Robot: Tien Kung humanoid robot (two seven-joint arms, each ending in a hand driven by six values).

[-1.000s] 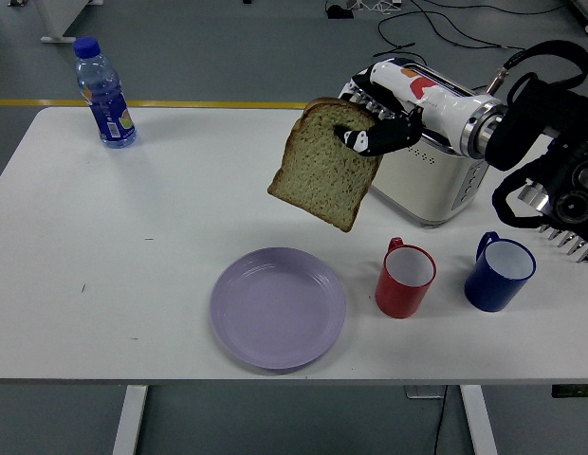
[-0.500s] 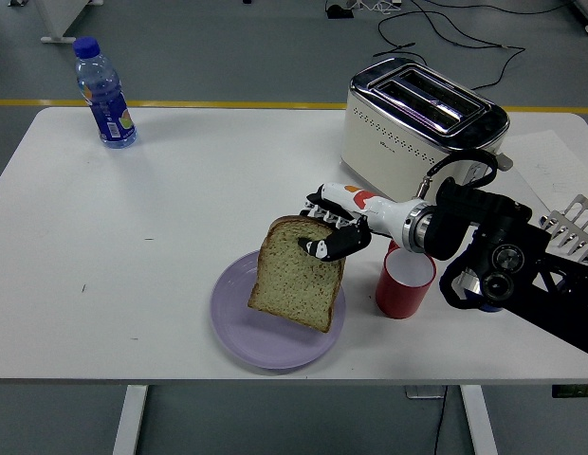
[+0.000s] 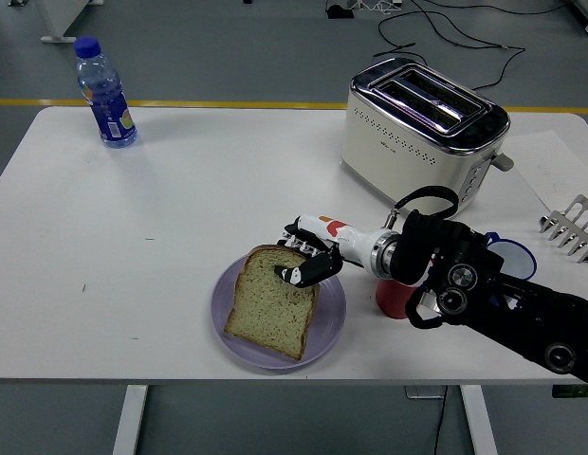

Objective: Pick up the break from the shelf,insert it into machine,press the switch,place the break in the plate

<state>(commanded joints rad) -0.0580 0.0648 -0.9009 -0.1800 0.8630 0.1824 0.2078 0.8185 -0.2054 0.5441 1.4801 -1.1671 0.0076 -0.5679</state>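
We see the right hand [image 3: 308, 254] pinching the top edge of the bread slice [image 3: 272, 301], which lies on the purple plate [image 3: 329, 318], hiding most of it; our black forearm hides most of the red cup [image 3: 389, 297] and the blue cup [image 3: 511, 254]; a metal rack [image 3: 571, 227] is cut off at the right edge; the toaster [image 3: 422, 133] stands behind, slots empty; a water bottle [image 3: 102, 92] stands far left.

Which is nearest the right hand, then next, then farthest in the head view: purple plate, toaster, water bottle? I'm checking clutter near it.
From the right hand:
1. Purple plate, directly beneath it.
2. Toaster, behind, to the right.
3. Water bottle, far left corner.
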